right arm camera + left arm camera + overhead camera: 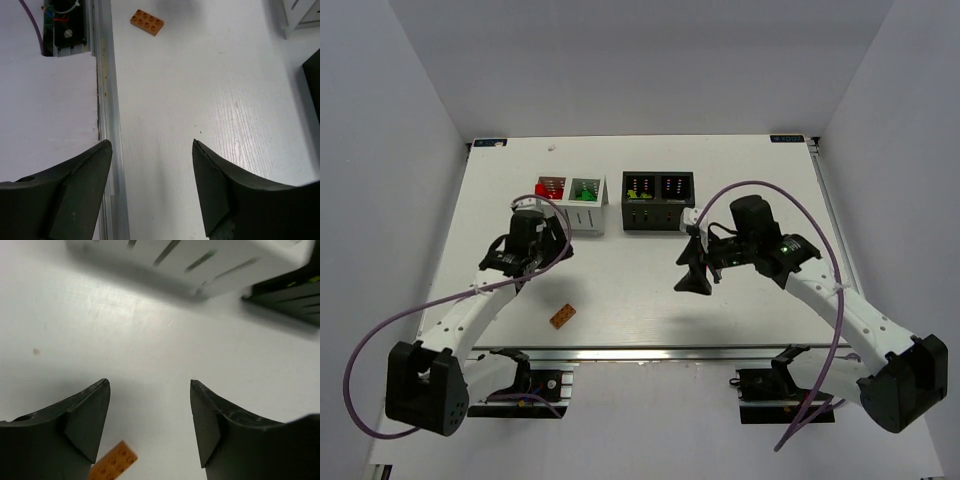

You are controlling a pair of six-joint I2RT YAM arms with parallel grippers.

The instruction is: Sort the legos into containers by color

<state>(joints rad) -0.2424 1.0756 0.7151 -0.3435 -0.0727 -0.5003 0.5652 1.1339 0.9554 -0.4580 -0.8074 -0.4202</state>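
Observation:
A brown-orange lego (pixel 562 317) lies alone on the table near the front edge. It shows low in the left wrist view (pixel 113 463) and at the top of the right wrist view (pixel 147 22). The white container (pixel 587 216) holds red legos (pixel 549 188) on the left and green legos (pixel 585 188) on the right. The black container (pixel 658 216) holds yellow-green legos (pixel 640 186) in its left compartment. My left gripper (pixel 542 243) (pixel 149 382) is open and empty, raised in front of the white container (pixel 210 270). My right gripper (pixel 694 263) (pixel 151 142) is open and empty, in front of the black container.
An aluminium rail (pixel 106 100) runs along the table's front edge, with the arm mounts below it. Purple cables (pixel 760 185) loop off both arms. Grey walls close in the table on three sides. The black container's corner (pixel 295 295) shows at the right of the left wrist view.

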